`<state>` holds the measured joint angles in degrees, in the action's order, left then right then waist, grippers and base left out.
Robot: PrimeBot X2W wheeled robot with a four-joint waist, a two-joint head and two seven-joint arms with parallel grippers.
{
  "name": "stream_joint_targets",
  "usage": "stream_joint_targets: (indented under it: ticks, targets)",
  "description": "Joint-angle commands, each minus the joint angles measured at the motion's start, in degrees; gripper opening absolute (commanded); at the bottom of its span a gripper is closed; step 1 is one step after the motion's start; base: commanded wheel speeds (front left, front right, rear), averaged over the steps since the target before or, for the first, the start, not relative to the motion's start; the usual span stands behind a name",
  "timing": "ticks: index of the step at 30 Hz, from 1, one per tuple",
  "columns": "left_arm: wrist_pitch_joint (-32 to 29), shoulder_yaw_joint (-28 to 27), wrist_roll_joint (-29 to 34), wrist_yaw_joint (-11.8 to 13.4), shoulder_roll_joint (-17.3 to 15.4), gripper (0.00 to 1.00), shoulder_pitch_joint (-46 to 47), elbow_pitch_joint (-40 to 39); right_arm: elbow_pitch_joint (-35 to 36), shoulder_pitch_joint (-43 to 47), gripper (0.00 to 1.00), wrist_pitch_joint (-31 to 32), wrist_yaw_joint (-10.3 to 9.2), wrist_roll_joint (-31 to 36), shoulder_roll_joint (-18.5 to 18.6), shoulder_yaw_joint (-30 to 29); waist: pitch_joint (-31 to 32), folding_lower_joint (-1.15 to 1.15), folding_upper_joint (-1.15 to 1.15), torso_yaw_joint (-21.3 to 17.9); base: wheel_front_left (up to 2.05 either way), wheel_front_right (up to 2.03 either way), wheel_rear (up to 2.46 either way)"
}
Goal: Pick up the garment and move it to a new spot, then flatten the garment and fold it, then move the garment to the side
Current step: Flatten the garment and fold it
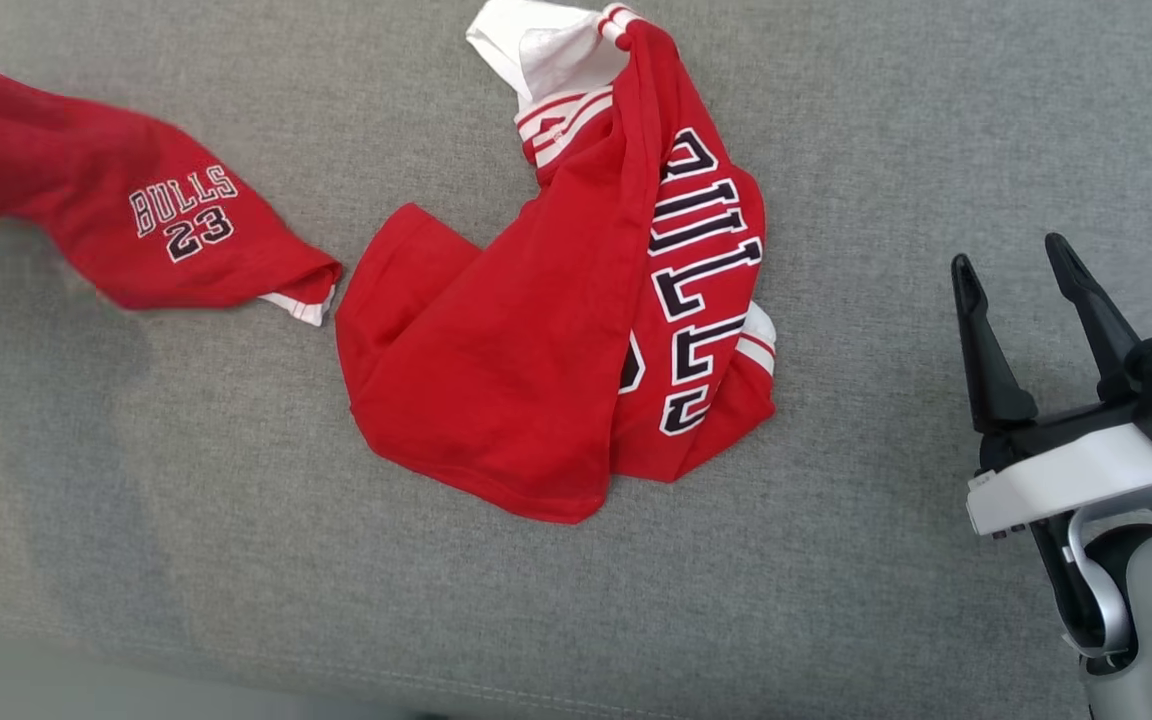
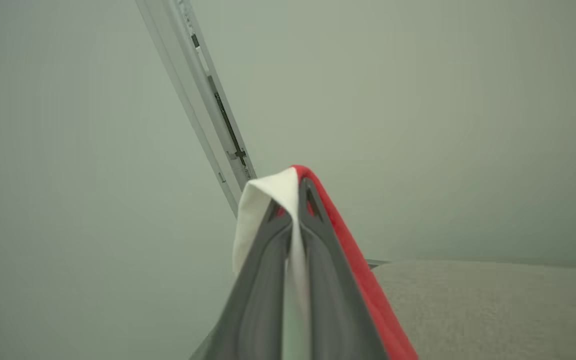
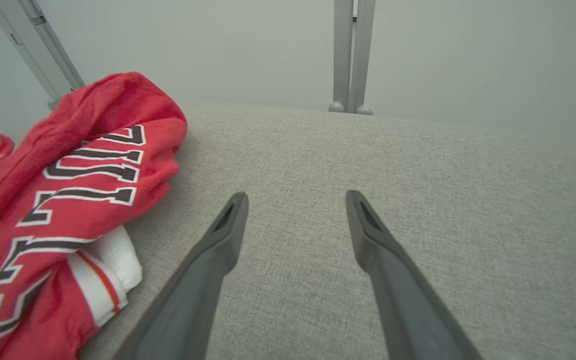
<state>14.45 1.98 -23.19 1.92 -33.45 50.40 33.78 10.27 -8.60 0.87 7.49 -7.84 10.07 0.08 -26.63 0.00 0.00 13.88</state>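
A crumpled red jersey (image 1: 536, 370) with black "BULLS" lettering and white trim lies mid-surface; it also fills the left of the right wrist view (image 3: 68, 175). A second red piece (image 1: 136, 220) marked "BULLS 23" stretches off the left edge, lifted above its shadow. My left gripper (image 2: 295, 192) is shut on a fold of red and white cloth (image 2: 263, 200), held up over the surface; that cloth looks like part of the lifted piece. My right gripper (image 1: 1008, 258) hovers open to the right of the jersey, nothing between its fingers (image 3: 296, 197).
Everything rests on a grey fabric surface (image 1: 836, 550) with free room right of and in front of the jersey. Pale metal posts (image 3: 350, 55) stand at its far edge, and a slanted rail (image 2: 203, 100) rises behind the left gripper. The near edge runs along the bottom left.
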Motion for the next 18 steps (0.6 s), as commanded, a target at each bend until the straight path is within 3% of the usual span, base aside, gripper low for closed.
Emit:
stream_joint_targets:
  ticks: [1, 12, 18]
  targets:
    - [0.3, 0.0, -0.9, -0.7, 1.3, 0.0, -0.8, 1.6, 0.7, -0.9, 1.0, 0.4, 0.0, 0.3, 0.4, -0.1, -2.7, 0.0, 0.0, 0.3, 0.0, 0.0, 0.0]
    - [0.7, 0.5, -4.6, -7.6, 14.7, 0.0, -4.7, 17.6, 2.0, -2.0, 1.0, 1.2, 0.0, 0.7, 0.0, -0.4, -4.9, 0.0, 0.0, -0.1, 0.0, 0.0, 0.0]
    - [0.8, -2.6, -6.1, -8.9, 17.7, 0.0, -9.0, 19.2, -0.7, -2.3, 1.0, -1.1, 0.0, 0.2, -1.2, 0.6, -1.1, 0.0, 0.0, -1.2, 0.0, 0.0, 0.0]
